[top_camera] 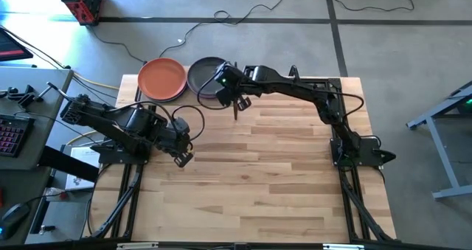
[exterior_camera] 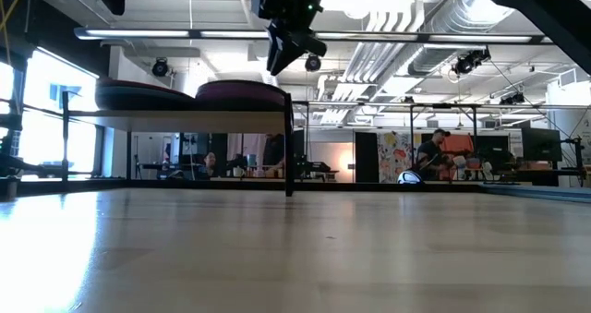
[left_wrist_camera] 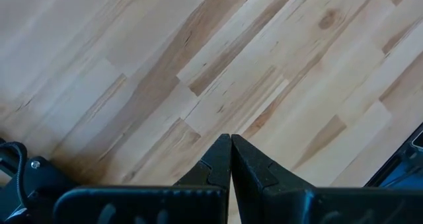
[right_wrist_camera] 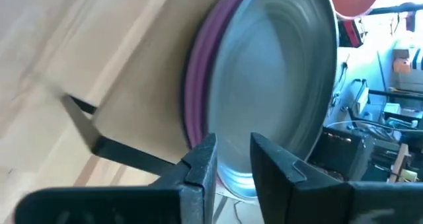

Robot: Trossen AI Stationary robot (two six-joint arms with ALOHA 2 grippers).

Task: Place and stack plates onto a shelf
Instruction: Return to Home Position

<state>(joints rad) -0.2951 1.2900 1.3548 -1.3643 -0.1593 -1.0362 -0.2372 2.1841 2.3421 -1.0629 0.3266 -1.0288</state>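
The shelf (exterior_camera: 194, 117) stands at the table's far left on thin black posts (exterior_camera: 289, 151). It carries two stacks of plates. The left stack is topped by the orange plate (top_camera: 162, 78). The right stack has a dark grey plate (top_camera: 206, 74) on top of a purple one (right_wrist_camera: 198, 72), with a pale blue rim (right_wrist_camera: 234, 182) below. My right gripper (top_camera: 230, 95) is open and hovers just above the near-right rim of the grey plate, clear of it in the low view (exterior_camera: 288, 59). My left gripper (top_camera: 184, 159) is shut over bare tabletop.
The plank-striped tabletop (top_camera: 258, 176) stretches bare from the shelf to its near and right edges. Cables (top_camera: 243, 14) and a red tool (top_camera: 82, 1) lie on the floor beyond the far edge. A desk with a keyboard (top_camera: 11, 136) is to the left.
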